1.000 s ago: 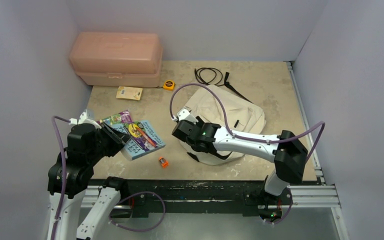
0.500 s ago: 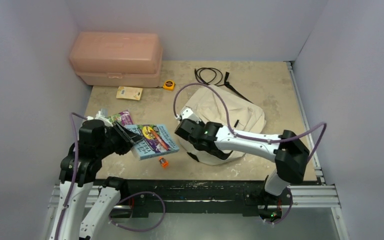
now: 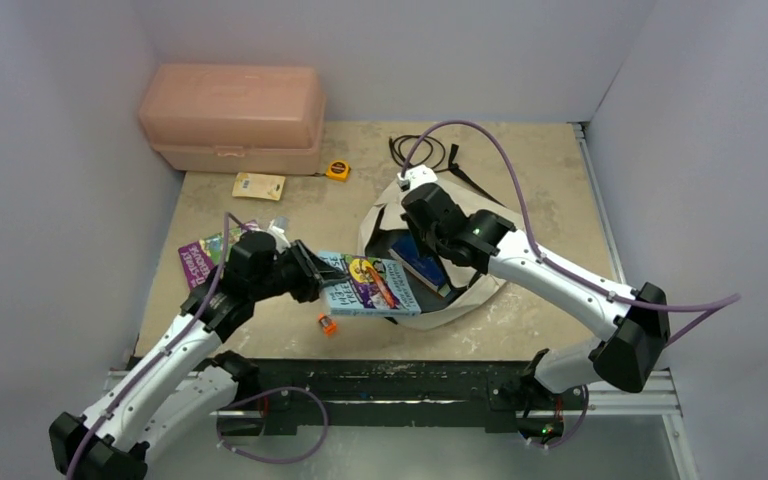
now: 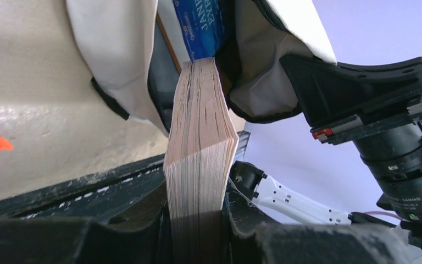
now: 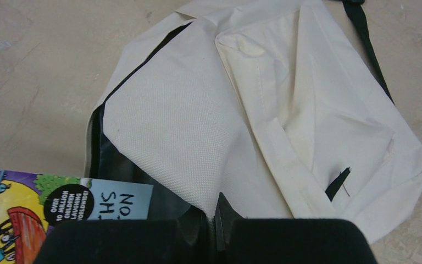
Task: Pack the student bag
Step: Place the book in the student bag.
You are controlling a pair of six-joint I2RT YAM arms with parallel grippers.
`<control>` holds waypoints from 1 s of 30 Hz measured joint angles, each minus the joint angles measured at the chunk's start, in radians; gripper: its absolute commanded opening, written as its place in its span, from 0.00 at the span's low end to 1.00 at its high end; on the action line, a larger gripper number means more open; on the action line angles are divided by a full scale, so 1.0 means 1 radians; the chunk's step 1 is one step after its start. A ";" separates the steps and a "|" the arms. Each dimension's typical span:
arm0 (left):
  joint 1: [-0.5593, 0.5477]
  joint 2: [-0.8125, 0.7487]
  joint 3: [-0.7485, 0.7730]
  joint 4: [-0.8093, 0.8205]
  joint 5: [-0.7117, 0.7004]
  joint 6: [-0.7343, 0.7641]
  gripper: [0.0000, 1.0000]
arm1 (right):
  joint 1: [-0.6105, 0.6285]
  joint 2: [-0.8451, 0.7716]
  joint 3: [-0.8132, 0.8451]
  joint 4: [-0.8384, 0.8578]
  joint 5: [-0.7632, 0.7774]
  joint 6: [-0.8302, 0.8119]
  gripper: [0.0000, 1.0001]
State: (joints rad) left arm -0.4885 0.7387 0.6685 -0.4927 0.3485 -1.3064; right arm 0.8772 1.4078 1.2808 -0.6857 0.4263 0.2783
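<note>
1. Nearest the arms, a small orange plastic object [image 3: 327, 324] lies on the mottled beige, stone-look tabletop [image 3: 550, 190].
2. Just beyond it, the left pincer [image 4: 198, 236] is clamped on one end of a thick paperback book [image 3: 370, 285] with a pale blue, cartoon-printed cover. The book's rough, tan page block faces the wrist camera, and its far end reaches the bag's mouth.
3. The cream woven-fabric backpack [image 5: 307, 126] lies slumped mid-tabletop. Its black zipper line gapes and shows dark lining, and a glossy dark blue book [image 3: 422, 262] sits inside.
4. The right pincer [image 5: 215, 223] is closed tight on a corner of the backpack's coarse-weave top flap, which is lifted off the opening.
5. To the left lies a flat purple booklet [image 3: 198, 262].
6. Farther back are a pale yellow card [image 3: 259, 186], a round yellow tape measure [image 3: 337, 170] and a looped black cord [image 3: 420, 152].
7. In the far left corner stands a rigid, translucent pink plastic box [image 3: 232, 118] with rounded edges.
</note>
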 measured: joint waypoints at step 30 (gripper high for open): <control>-0.363 0.631 0.029 0.720 -0.633 -0.089 0.00 | -0.027 -0.012 0.000 0.015 -0.081 0.018 0.00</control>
State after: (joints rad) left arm -0.8516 1.3701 0.6975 0.2272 -0.2848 -1.3956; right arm 0.8505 1.3960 1.2808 -0.6708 0.3454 0.2962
